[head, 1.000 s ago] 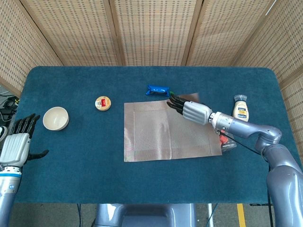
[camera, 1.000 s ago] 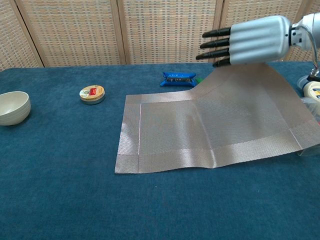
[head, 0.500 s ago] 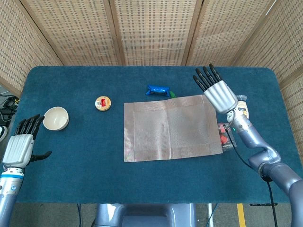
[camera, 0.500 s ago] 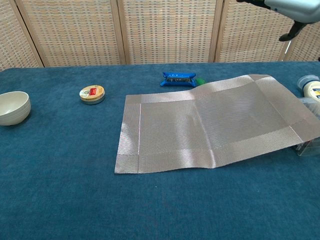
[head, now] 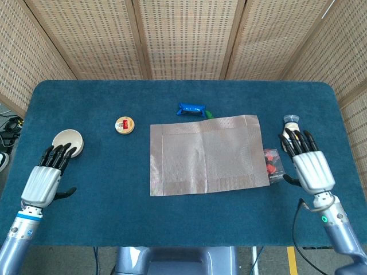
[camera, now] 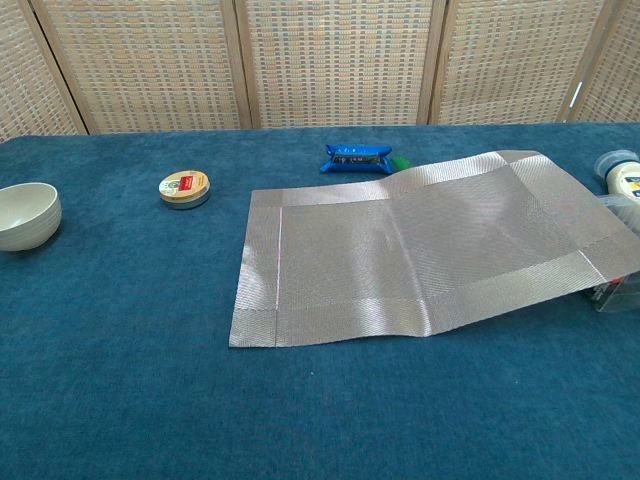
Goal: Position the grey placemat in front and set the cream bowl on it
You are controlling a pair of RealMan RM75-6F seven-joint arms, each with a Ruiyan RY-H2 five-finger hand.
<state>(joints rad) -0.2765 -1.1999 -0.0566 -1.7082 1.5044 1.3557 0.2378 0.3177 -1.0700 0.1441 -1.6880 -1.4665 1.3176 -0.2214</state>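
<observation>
Grey placemat [head: 205,154] lies spread at table centre, but its right edge rides up over the small clear packet with red contents [head: 273,168], so in the chest view that side sits lifted off the blue tablecloth [head: 103,195] rather than flat. Main risk as I see it: a bowl set near that raised side would sit tilted or rock, and any drag to re-square the mat could push the packet along or snag on it. Second risk: the cream bowl [head: 68,142] is at the far left, well apart from the mat, with the round tin [head: 124,125] between the two on the far side; a low carry could clip the tin. The blue wrapped snack [head: 191,109] and a green bit beside it lie just off the mat's far edge, and the bottle [head: 292,122] lies on its side near the right hand, so a careless swing there knocks it away. Left hand [head: 45,177] is empty, fingers [head: 57,155] extended and slightly apart, tips past the bowl's near rim in the head view but well above it, not touching; likely the next reach. A shallow approach could shove the bowl away instead of getting around it. Right hand [head: 307,163] is also empty, fingers straight, off the mat's right edge, not touching it.
</observation>
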